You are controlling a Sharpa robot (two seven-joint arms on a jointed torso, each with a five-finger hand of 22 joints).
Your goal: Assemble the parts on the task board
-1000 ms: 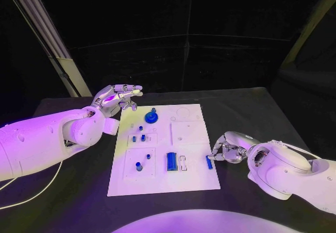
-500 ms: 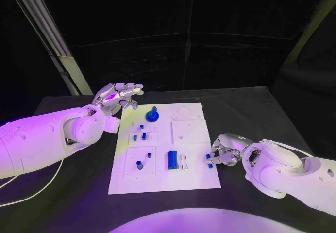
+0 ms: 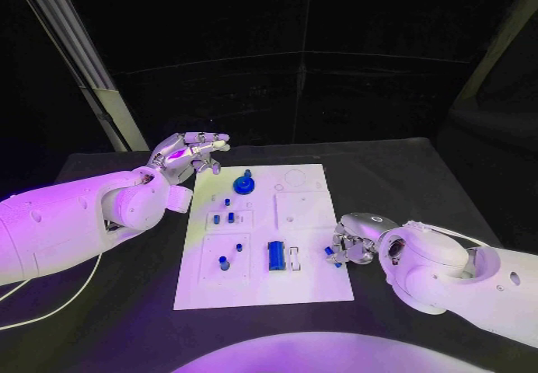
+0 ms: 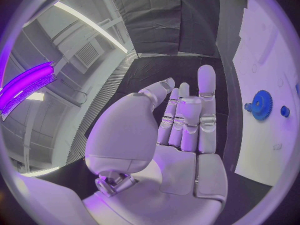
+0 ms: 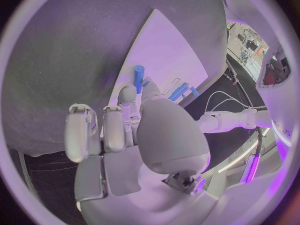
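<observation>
Shifted since a second ago: small blue peg (image 3: 333,256), then lying along the right edge of the task board (image 3: 302,225), now tipped up and pinched in the fingertips of the right hand (image 3: 357,242), moved slightly inward over that edge. Seen in the right wrist view as a blue peg (image 5: 138,75) poking out past the fingertips (image 5: 127,96), above the white board (image 5: 167,50). Further in on the board: a long blue block (image 3: 274,256) just left of the held peg, several short blue pegs (image 3: 225,263) standing in sockets, and a blue gear (image 3: 243,186) near the far end. Left hand (image 3: 187,154) unmoved, raised beyond the board's far left corner, fingers loosely apart, holding nothing. Black counter (image 3: 415,179) under all.
</observation>
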